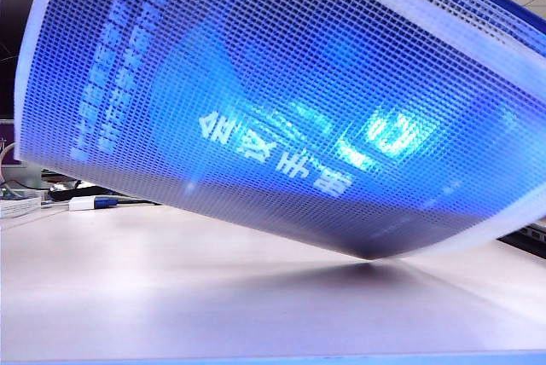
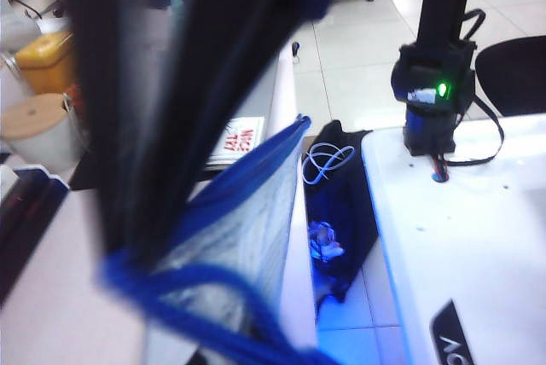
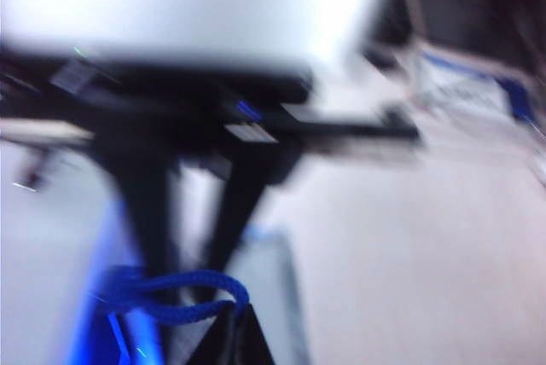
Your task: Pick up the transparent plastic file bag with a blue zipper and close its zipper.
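Above the pale bench (image 1: 213, 297), both closed grippers, left (image 2: 128, 250) and right (image 3: 192, 297), pinch the file bag (image 1: 273, 109) along its zipper (image 2: 247, 182), the cord loop (image 3: 175, 292) beside the right one.

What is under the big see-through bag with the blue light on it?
Under the lifted translucent grid-textured file bag lies bare pale tabletop with its shadow. Whatever is behind the bag stays hidden, including both grippers.

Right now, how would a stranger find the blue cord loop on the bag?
The gridded file bag hangs above the table. At its blue zipper edge, the left end effector and right end effector are both shut. The cord loop is the only twisted rope there.
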Controlling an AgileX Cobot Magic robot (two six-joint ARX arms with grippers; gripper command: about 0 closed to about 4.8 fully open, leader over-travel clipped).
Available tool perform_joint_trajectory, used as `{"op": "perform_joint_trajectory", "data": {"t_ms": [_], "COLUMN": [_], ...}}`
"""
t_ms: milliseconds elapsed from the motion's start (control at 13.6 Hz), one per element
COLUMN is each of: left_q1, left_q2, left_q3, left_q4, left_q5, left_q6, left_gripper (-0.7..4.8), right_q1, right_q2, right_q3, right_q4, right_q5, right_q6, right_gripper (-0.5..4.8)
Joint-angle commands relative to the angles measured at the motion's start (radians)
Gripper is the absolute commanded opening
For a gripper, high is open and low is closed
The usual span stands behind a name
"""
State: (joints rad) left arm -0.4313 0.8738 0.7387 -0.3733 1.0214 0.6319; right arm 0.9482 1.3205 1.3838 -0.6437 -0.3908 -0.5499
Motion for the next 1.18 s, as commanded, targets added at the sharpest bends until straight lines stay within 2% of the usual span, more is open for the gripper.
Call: {"op": "perform_joint_trajectory", "data": {"t_ms": [73,147,220,367,441,514,735,882,1176], "left_q1": [0.002,0.002,0.001,0.002,0.001,0.002,0.002,0.001,0.001], "left_q2": [-0.002,-0.002,-0.002,-0.002,-0.002,-0.002,-0.002,-0.002,-0.002], "left_q3": [0.003,0.003,0.003,0.003,0.003,0.003,0.003,0.003,0.003], "left_q4": [0.023,0.018,0.014,0.009,0.018,0.033,0.14,0.211,0.259], "left_q5": [-0.191,-0.199,-0.327,-0.454,-0.544,-0.594,-0.669,-0.629,-0.407], "left_q6": [0.003,0.002,-0.038,-0.045,-0.045,-0.045,-0.137,-0.179,-0.206], "left_gripper": [-0.06,-0.06,-0.06,-0.06,-0.06,-0.06,-0.06,-0.06,-0.06], "right_q1": [-0.001,-0.001,-0.001,-0.001,0.001,0.002,0.002,0.002,-0.014], "right_q2": [-0.005,-0.005,-0.011,-0.032,-0.042,-0.049,-0.048,-0.041,-0.022], "right_q3": [0.004,0.004,0.005,0.004,0.004,0.004,0.003,0.002,0.002], "right_q4": [-0.029,-0.004,0.025,0.018,-0.006,-0.037,-0.121,-0.122,-0.084], "right_q5": [0.191,0.191,0.191,0.195,0.193,0.18,0.119,0.098,0.144], "right_q6": [0.053,0.053,0.08,0.087,0.151,0.207,0.27,0.27,0.266], "right_gripper": [0.23,1.35,2.15,2.07,2.07,2.07,1.74,1.74,1.75]}}
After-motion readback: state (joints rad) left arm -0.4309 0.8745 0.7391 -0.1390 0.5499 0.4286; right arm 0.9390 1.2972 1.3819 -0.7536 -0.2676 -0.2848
